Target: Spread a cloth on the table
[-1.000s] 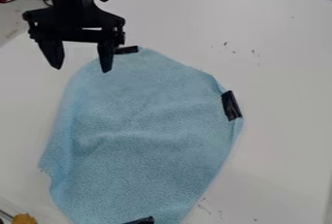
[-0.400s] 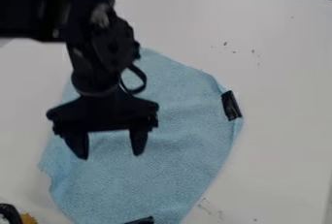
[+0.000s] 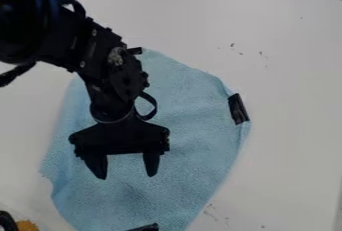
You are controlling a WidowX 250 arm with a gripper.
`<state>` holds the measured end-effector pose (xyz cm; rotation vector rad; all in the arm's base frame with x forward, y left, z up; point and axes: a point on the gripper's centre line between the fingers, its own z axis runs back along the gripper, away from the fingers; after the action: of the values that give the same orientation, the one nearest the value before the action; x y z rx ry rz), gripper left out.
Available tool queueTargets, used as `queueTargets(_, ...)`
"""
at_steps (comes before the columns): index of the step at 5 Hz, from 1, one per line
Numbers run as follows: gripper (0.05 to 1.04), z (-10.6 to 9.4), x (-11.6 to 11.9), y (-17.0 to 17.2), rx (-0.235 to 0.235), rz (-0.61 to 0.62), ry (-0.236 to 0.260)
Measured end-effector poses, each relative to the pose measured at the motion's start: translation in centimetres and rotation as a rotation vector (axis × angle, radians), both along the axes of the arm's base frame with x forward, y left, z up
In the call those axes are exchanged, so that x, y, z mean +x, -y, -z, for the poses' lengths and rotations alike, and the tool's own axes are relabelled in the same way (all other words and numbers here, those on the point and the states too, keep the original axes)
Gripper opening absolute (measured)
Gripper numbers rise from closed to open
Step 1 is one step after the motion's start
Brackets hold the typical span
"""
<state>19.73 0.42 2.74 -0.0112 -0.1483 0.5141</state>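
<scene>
A yellow thing [image 3: 27, 226] lies left of the cloth's near end. The cloth [image 3: 194, 150] lies on the table [image 3: 294, 125], well short of its far and right edges, a black strip [image 3: 144, 227] at its near end. Over its near half hangs the gripper [image 3: 126, 176], fingers wide apart, holding nothing. Another strip [image 3: 238, 109] marks its right side.

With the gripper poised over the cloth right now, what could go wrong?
The open gripper may close on the cloth's flat middle and bunch it up rather than spread it. Pulling there could also deepen the fold at the right edge, beside the black tape.
</scene>
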Motion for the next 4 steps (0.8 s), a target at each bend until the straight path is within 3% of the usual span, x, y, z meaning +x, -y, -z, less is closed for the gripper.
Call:
queueTargets(2,1.0,2.4,0.2,0.4,-0.036,-0.024,0.031)
queueTargets(3,0.999,2.4,-0.3,1.0,-0.039,-0.035,0.029)
queueTargets(4,0.997,2.2,-1.4,2.7,-0.046,-0.039,-0.025)
